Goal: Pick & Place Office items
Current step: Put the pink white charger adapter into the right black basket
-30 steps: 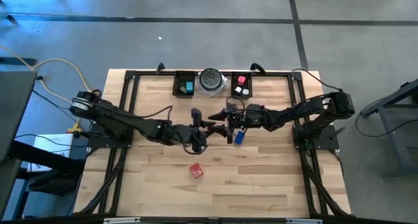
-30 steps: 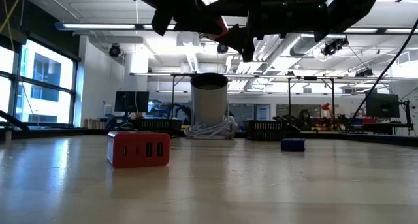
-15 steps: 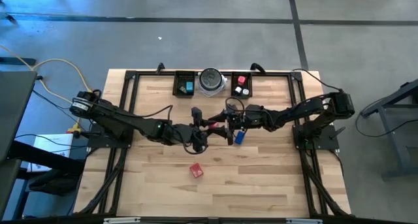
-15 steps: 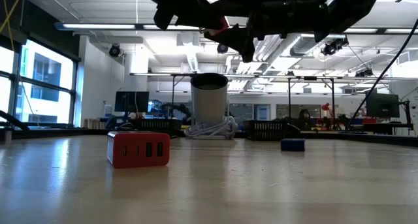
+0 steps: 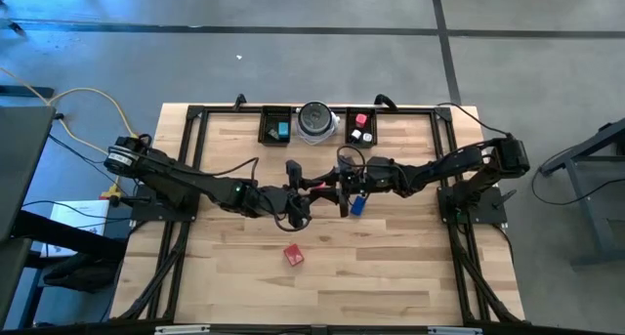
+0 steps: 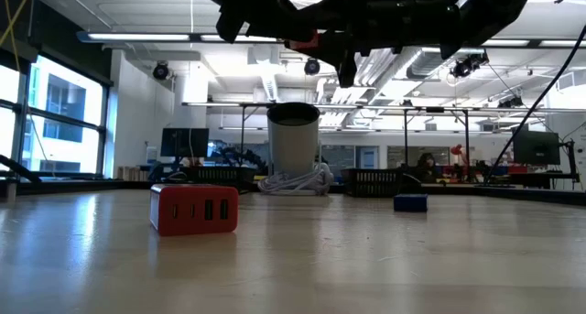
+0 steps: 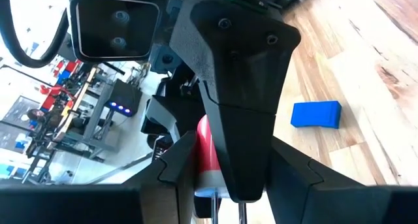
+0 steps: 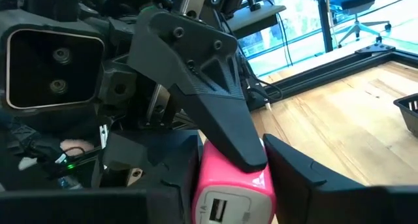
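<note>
A small pink block (image 5: 318,186) with a USB port hangs above the table's middle, between my left gripper (image 5: 309,188) and my right gripper (image 5: 330,186). They meet tip to tip and both are shut on it. On the table lie a blue block (image 5: 357,205) and a red block (image 6: 194,210), each flat on its underside. At the far edge, more small pieces lie in two black trays (image 5: 266,130) (image 5: 371,127). My left gripper pinches the pink block (image 7: 208,153) between its two fingers, coming level from the table's left. One of its fingers (image 8: 219,123) lies over the block's top side. The block is lifted clear of the table. My right gripper comes level from the table's right and has the block's port end (image 8: 234,188) between its two fingers. One finger (image 7: 238,100) covers much of the block in the left wrist view. Its fingers stand crosswise to the left gripper's.
A tall white cylinder with a dark top stands between the two trays at the far edge. A black frame (image 5: 195,115) runs around the table. Bare wood lies toward the near edge, around the red block (image 5: 294,254).
My right gripper's fingers have drawn in onto the pink block that my left gripper holds. In the low view less of the block shows than before. Both arms have stayed where they were.
</note>
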You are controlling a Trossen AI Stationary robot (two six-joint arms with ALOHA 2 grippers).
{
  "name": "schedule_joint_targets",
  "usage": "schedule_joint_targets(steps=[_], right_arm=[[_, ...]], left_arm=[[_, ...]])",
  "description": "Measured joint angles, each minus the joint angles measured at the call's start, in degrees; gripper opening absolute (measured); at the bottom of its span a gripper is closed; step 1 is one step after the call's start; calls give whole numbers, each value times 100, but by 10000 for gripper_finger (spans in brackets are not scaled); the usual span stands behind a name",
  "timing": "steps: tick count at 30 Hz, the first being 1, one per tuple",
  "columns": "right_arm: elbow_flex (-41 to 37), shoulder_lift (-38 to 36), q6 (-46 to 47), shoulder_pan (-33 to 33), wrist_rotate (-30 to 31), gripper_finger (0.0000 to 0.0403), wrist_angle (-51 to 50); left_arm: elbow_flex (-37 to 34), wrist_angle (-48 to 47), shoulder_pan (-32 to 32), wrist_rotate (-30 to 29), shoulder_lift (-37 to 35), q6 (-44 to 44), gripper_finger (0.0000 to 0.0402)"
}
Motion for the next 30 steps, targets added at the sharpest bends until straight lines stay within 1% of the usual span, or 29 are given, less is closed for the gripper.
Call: schedule_joint_targets(steps=[6,10,12,14,23,27,30], right_arm=[[0,0,-73,4,-43,129,4],[-11,0,-235,5,-114,124,-4],[-11,0,-264,0,-161,124,58],[-11,0,-309,0,-173,124,151],[-9,0,-457,0,-209,124,440],[-7,0,-570,0,-274,124,723],[-5,0,-667,0,-307,124,981]], left_arm=[[0,-2,-70,-12,0,-7,134],[0,-22,-140,-32,-15,-80,178],[0,5,-184,-216,-15,-100,192],[0,12,-232,-476,-15,-98,197],[-2,13,-546,-1546,-15,-150,202],[-7,180,-617,-1671,-120,-404,203],[-7,233,-658,-1808,-352,-464,203]])
